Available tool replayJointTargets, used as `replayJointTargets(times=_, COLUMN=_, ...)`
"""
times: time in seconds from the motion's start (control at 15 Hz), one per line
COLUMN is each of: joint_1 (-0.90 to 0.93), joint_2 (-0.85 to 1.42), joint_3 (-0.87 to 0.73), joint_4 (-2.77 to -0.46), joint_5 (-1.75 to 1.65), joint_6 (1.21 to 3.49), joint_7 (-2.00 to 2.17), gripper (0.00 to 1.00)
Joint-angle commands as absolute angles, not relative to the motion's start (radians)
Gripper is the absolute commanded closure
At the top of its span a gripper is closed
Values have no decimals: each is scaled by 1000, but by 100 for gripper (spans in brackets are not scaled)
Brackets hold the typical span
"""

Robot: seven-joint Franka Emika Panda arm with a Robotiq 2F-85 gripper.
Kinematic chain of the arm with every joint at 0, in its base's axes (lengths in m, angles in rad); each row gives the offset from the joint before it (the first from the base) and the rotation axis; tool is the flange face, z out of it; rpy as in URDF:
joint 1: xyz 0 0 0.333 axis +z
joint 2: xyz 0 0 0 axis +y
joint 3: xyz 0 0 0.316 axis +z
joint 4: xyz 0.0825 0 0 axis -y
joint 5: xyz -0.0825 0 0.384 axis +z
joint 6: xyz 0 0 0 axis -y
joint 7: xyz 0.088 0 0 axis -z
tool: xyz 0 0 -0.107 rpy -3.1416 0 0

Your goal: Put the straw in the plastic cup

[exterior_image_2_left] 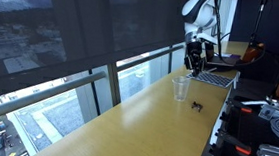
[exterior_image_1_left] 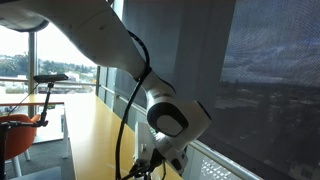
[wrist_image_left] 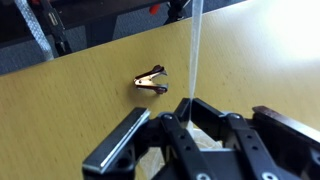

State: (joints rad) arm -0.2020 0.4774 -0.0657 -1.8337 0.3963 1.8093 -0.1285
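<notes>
Exterior view, close on the robot: noted the white arm (exterior_image_1_left: 105,45) filling most of the frame, bent down beside the window above the wooden counter (exterior_image_1_left: 88,130). Could not read the grip from here, with the lowest part cut off by the bottom edge.

Exterior view along the counter: logged the plastic cup (exterior_image_2_left: 182,88) upright on the bare wood, open end up. Found the gripper (exterior_image_2_left: 193,64) farther along the counter and higher, pointed down, close to the cup and above it. Marked a small black staple remover (exterior_image_2_left: 199,104) just beside the cup, on the near side towards the room edge and not touching it. Spotted a checkered board (exterior_image_2_left: 215,79) flat on the counter beyond the cup, beside the gripper. Found the straw too thin to make out at this range.

Wrist view: saw the straw (wrist_image_left: 195,50), pale and translucent, running up out of the gripper (wrist_image_left: 190,108), clamped between the closed fingers. Noted the staple remover (wrist_image_left: 151,81) lying on the wood beside the straw, apart from it. Found the plastic cup standing between gripper and counter.
</notes>
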Motion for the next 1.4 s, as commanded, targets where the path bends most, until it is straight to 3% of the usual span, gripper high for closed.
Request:
replayJointTargets(times=0.0, joint_1=-208, joint_2=482, joint_3=-59, joint_4=-1807, joint_5=407, joint_6=1803, joint_7=-136, gripper=97)
replayJointTargets(times=1.33, joint_1=-231, joint_2=514, joint_3=-61, joint_4=-1758, joint_5=420, joint_6=1750, joint_7=-139, gripper=97)
